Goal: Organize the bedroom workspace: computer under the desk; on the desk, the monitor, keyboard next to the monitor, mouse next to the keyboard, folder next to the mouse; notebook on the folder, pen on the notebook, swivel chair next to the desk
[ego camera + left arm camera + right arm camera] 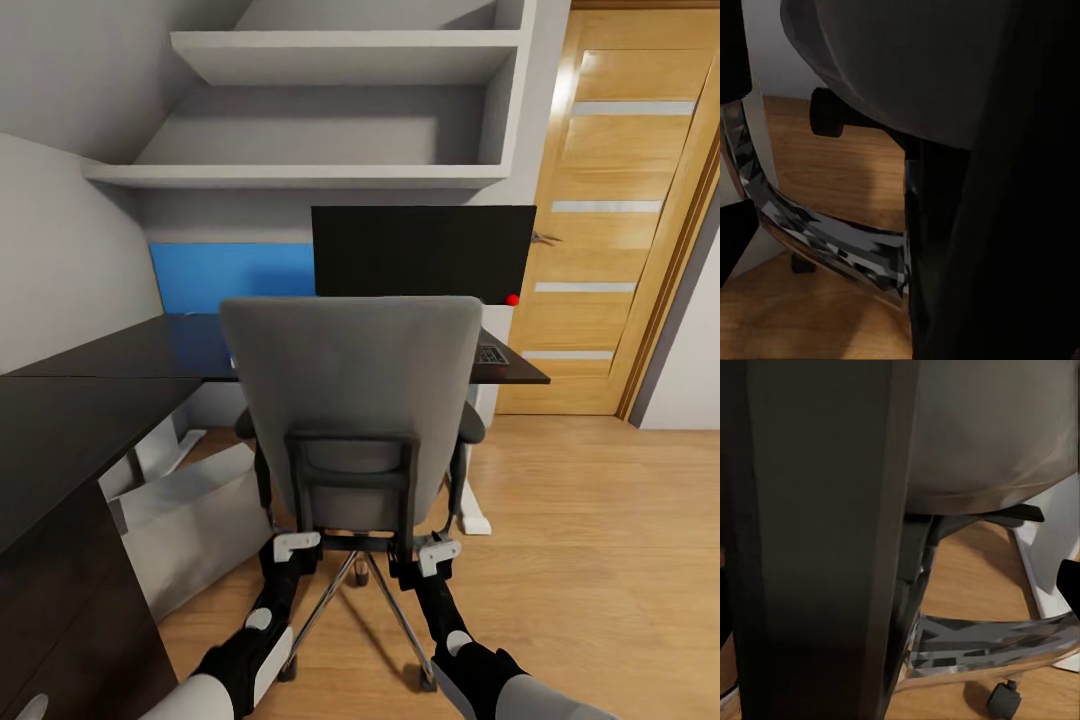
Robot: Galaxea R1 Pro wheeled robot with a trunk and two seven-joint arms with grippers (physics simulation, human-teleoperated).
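Left claw [297, 548]: at the lower left edge of the chair [355, 420] back frame, behind the seat. Whether its jaws are spread or pressed on the frame cannot be told. Its wrist view looks past a dark upright to the seat underside, a chrome base leg [832, 240] and wood floor [832, 172].

Right claw [437, 552]: at the lower right edge of the same frame, level with the left one. Its jaw state likewise cannot be told. Its wrist view gives the dark frame bar, seat underside, a chrome leg and one caster [1003, 699].

Chair: grey back toward the robot, facing the desk [110, 370], seat close to the desk edge, base on the floor between both arms. It appears to be the step in hand, judged nearly placed.

Monitor [422, 250]: upright on the desk behind the chair back. Judged done.

Keyboard [491, 353]: a corner shows on the desk to the right of the chair back, below the monitor. Judged done.

Computer [185, 530]: light grey case under the desk, left of the chair, standing tilted. Judged in place.

Mouse, folder, notebook, pen: hidden by the chair back or not distinguishable; status unknown.

Other: blue wall panel [232, 276], shelves [320, 110], wooden door [610, 220].
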